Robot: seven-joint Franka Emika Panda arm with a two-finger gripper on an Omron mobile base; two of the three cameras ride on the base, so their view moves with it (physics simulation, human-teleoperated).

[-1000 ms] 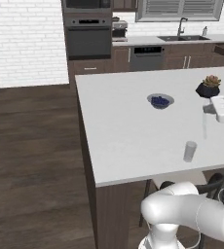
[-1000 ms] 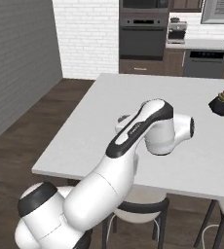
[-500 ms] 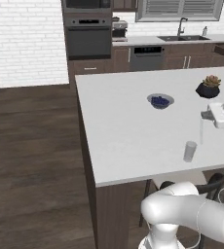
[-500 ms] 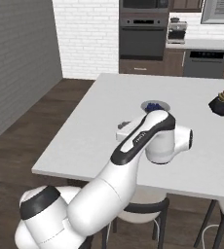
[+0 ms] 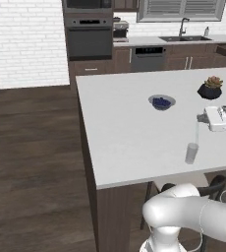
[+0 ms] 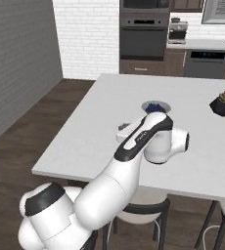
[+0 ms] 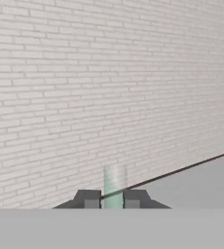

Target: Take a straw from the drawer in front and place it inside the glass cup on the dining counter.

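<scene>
Over the right part of the white dining counter my gripper points sideways, shut on the straw. The thin pale straw hangs upright from the fingers. Its lower end is just above the rim of the glass cup, a small translucent tumbler near the counter's front edge. In the hand view the straw stands as a pale column pinched between the two dark fingertips, with a white brick wall beyond. In the right base view my own arm covers the cup, and the gripper sticks out to the left. The drawer is open at the back counter, near the sink.
A shallow bowl with blue contents sits mid-counter, and a dark potted plant stands behind my hand. Stools stand under the counter's near edge. The oven and sink counter line the back wall across open wood floor.
My hand, still holding the straw, has moved nearer to the front of the counter, bringing the straw's lower end closer to the cup. Cup, bowl and plant have stayed put.
</scene>
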